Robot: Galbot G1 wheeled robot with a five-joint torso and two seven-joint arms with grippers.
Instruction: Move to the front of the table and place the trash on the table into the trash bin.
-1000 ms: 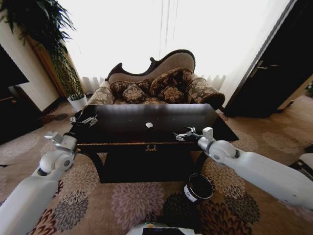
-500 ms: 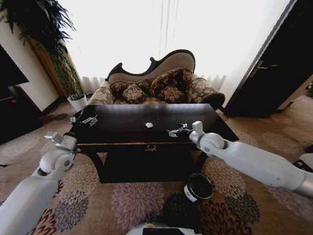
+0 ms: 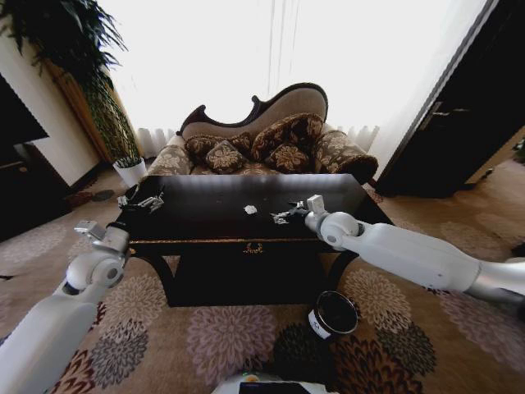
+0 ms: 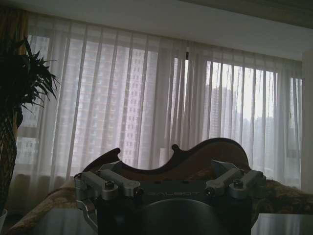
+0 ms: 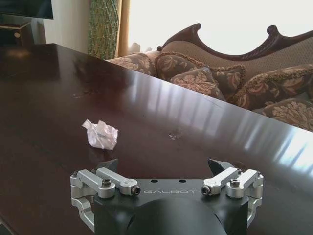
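Note:
One scrap of trash, a crumpled white paper [image 3: 250, 209], lies near the middle of the dark glossy table [image 3: 205, 223]. My right gripper [image 3: 280, 217] hovers low over the tabletop just right of the paper, apart from it. In the right wrist view that gripper [image 5: 164, 165] is open and holds nothing, with the paper [image 5: 101, 135] a little ahead and off to one side on the table [image 5: 49, 98]. My left gripper [image 3: 150, 201] stays above the table's left end; the left wrist view shows it [image 4: 166, 169] open. The black trash bin [image 3: 332, 314] stands on the carpet by the table's front right leg.
A patterned sofa [image 3: 262, 139] with cushions stands behind the table under bright curtained windows. A white plant pot [image 3: 130, 171] and a tall plant are at the back left. Dark doors [image 3: 459, 123] rise at the right. Floral carpet lies open in front.
My right arm has swung left and farther over the table, bringing its gripper close to the paper scrap. The left arm and the paper have not moved.

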